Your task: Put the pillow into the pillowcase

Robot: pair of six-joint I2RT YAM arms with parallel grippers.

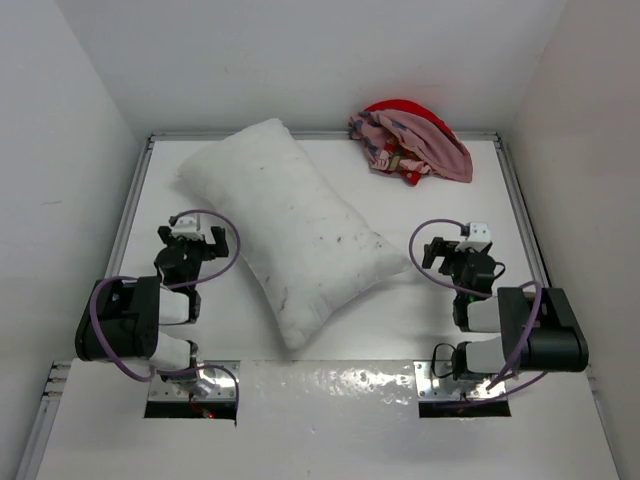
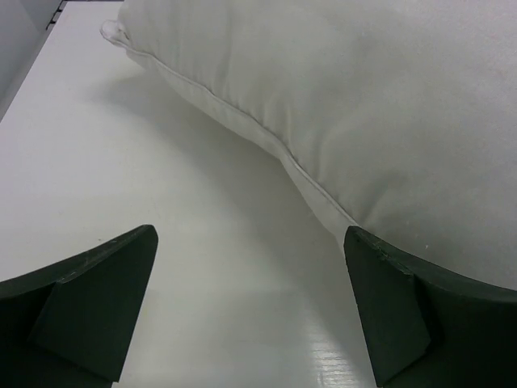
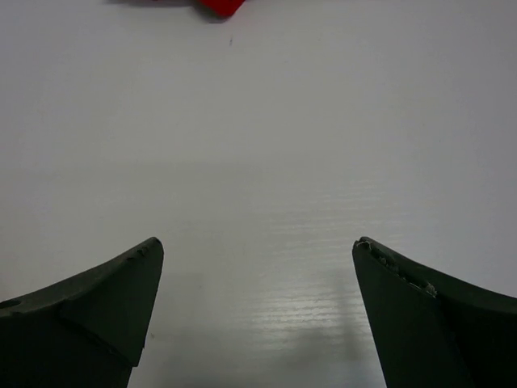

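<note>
Filling left wrist view, pillow; pillowcase at far table edge

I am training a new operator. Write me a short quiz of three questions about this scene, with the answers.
1. True or false: the pillow is already inside the pillowcase.
2. Where does the pillowcase lie? A) crumpled at the far edge of the table, right of the pillow; B) under the pillow; C) on top of the pillow.
3. Fill the gap: the left pincer and the right pincer both stand ____ and hold nothing.
Key: 1 false; 2 A; 3 open.
</note>
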